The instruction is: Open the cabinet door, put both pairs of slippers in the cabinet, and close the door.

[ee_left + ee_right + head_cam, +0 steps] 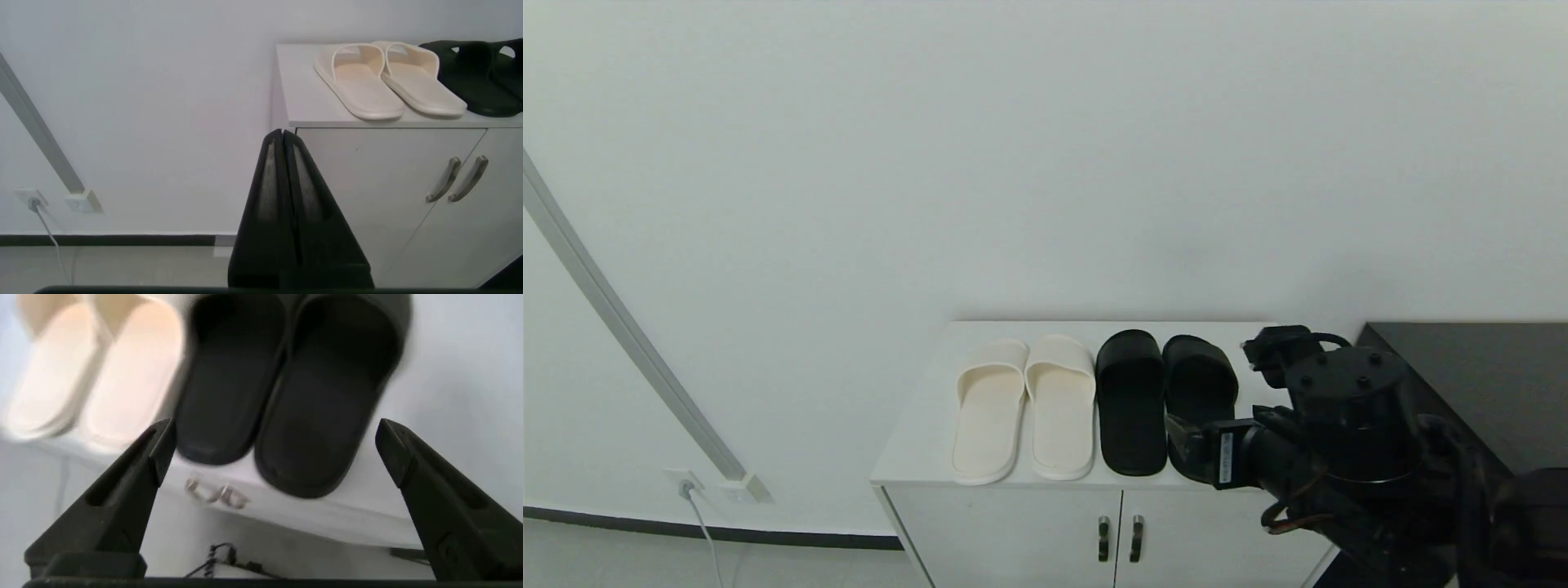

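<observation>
Two claws sit nearest. L claw [283, 163]: fingers pressed together, nothing held, off the left front corner of the cabinet [368, 196] and above its top. R claw [275, 429]: jaws spread wide, nothing between them, up at the cabinet's front edge by the heel ends of the black pair [245, 376]. Can't tell if it touches them.

Next back, the cabinet front has 2 doors [1013, 539], both shut, w/ 2 handles [1103, 538] side by side at the centre seam.

On the cabinet top are 4 slippers, i.e. 2 pairs, in 1 row w/ heels at the front edge and toes toward the wall [1045, 163]. Cream pair [992, 408] on the left, black pair on the right, the pairs just beside each other.

Right of the cabinet is 1 dark bench [1486, 384]. Low on the wall to the left is 1 socket [682, 480] w/ 1 cable plugged in, and 1 grey strip [621, 327] slants up the wall.
</observation>
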You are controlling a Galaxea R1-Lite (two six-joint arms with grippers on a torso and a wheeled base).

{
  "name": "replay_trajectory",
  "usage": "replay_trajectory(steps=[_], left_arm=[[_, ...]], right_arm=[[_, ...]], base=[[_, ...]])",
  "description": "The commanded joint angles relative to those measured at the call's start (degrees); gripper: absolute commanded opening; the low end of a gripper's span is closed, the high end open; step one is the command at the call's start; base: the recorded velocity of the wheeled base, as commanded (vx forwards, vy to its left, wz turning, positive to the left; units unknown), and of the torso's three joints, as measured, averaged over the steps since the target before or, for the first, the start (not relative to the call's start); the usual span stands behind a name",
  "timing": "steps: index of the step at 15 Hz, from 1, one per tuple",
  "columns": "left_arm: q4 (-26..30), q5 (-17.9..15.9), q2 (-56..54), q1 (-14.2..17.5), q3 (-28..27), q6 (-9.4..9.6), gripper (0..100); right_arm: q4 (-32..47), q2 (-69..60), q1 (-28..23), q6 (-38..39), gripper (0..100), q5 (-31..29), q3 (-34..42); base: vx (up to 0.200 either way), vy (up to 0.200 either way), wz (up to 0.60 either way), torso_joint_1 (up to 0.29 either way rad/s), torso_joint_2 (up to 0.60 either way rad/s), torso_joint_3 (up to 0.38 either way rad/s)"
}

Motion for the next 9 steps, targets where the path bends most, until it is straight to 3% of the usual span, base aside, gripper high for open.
replay_trajectory(steps=[1, 5, 9], left_arm=[[0.00, 0.01, 0.07, 0.00, 0.00, -0.01, 0], [0.00, 0.01, 0.07, 0.00, 0.00, -0.01, 0], [0.00, 0.01, 0.07, 0.00, 0.00, -0.01, 0]], right_arm=[[-0.19, 7.23, 0.41, 1.04, 100, -4.45, -3.02], [-4.93, 14.08, 0.23, 1.31, 100, -7.26, -6.53], [-8.19, 23.58, -2.76, 0.69, 100, -11.04, -14.70]], base=[[0.000, 0.000, 0.00, 0.000, 0.00, 0.000], [0.000, 0.000, 0.00, 0.000, 0.00, 0.000], [0.000, 0.000, 0.00, 0.000, 0.00, 0.000]])
